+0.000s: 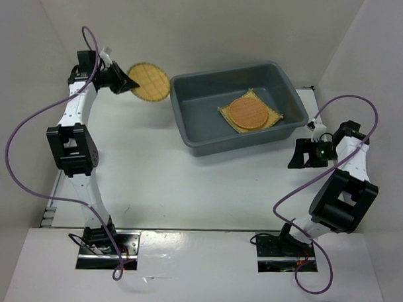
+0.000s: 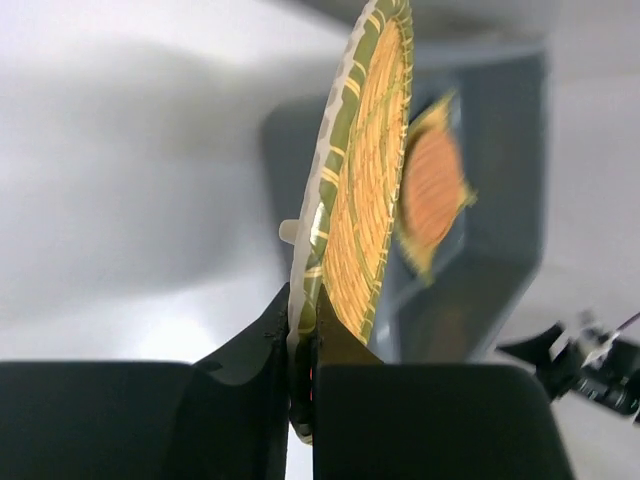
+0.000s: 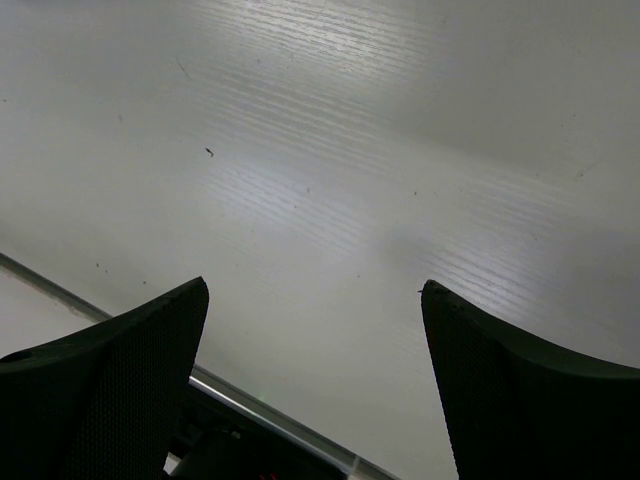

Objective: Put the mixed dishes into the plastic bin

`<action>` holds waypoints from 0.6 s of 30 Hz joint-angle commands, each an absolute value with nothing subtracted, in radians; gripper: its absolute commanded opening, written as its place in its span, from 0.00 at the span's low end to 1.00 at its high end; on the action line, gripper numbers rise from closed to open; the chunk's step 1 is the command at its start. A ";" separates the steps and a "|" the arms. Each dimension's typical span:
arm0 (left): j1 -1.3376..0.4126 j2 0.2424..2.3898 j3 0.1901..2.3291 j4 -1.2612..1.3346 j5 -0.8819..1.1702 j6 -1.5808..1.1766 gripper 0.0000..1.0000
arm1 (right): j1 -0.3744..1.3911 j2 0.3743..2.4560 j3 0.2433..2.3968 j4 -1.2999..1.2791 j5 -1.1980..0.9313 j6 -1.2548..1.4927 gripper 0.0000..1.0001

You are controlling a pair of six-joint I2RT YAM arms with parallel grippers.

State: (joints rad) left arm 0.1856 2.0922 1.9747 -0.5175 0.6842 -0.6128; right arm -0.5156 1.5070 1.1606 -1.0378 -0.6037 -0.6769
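Right tool [image 1: 301, 154], nearest, hangs released over the tabletop [image 1: 187, 183], fingers spread wide, to the right of the bin [image 1: 178, 110]. Inside the bin lies the square mat [image 1: 272, 118], with the orange mat [image 1: 248, 113] on top. Farthest, the left tool [image 1: 131, 84] is clenched on the yellow mat's [image 1: 149, 82] rim, just beside the bin's far-left corner, outside it.

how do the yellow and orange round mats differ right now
The yellow round mat is clamped in the left gripper; the orange round mat lies loose on the square mat. The yellow one is outside the bin, the orange one inside. Both are round and woven.
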 commanded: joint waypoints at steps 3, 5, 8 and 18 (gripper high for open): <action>0.034 2.144 2.398 -0.475 0.663 -0.779 0.00 | -0.523 1.470 1.132 -0.974 -0.614 -0.647 0.91; -0.027 2.336 2.867 -0.710 0.606 -0.770 0.00 | -0.523 1.479 1.132 -0.974 -0.614 -0.638 0.91; -0.051 2.395 2.971 -0.714 0.620 -0.874 0.00 | -0.523 1.479 1.132 -0.974 -0.614 -0.638 0.91; -0.285 2.632 3.139 -0.485 0.660 -1.127 0.00 | -0.554 1.470 1.089 -0.953 -0.614 -0.638 0.91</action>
